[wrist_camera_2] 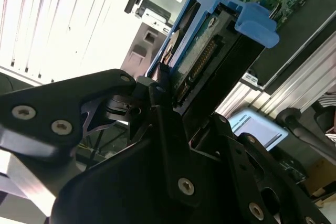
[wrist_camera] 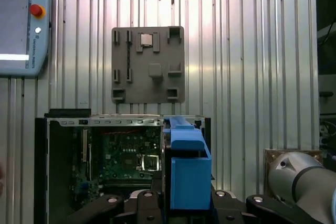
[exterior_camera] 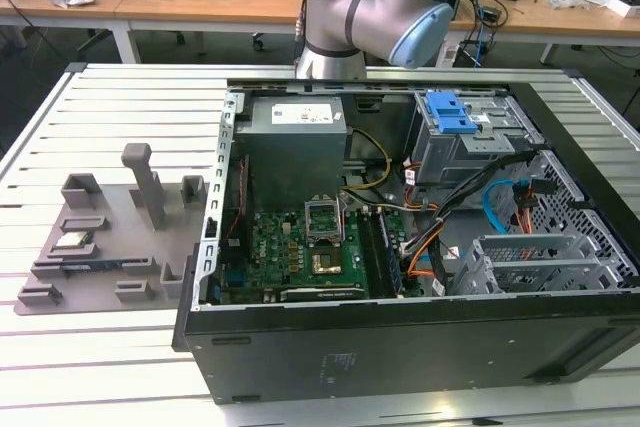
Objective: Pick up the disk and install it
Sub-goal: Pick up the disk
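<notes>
I am clamping my gripper [wrist_camera_2: 188,102] on the disk [wrist_camera_2: 202,45]. In the second wrist view the 2 fingers [wrist_camera_2: 160,85] are pressing on its opposite sides, and its blue bracket [wrist_camera: 190,174] is standing out past the tips. I am holding it in the air above the open computer case [exterior_camera: 400,347], and it is touching nothing inside.

The grey tray [exterior_camera: 110,237] is lying just beside the case, on the exterior view's left, with 1 small square chip [exterior_camera: 75,242] sitting on it. Inside the case, the green board [exterior_camera: 300,247] is lying on the floor. A metal drive bay [exterior_camera: 470,137] with a blue latch [exterior_camera: 452,112] is sitting in the far corner, on the exterior view's right.

I am judging the pick-up as done and the carry over the case as the step in hand; the install is not yet made. Seating the disk is calling for a square line-up of bracket and bay and a slow, straight push, because the cables [exterior_camera: 430,237] near that bay could be snagging it.
</notes>
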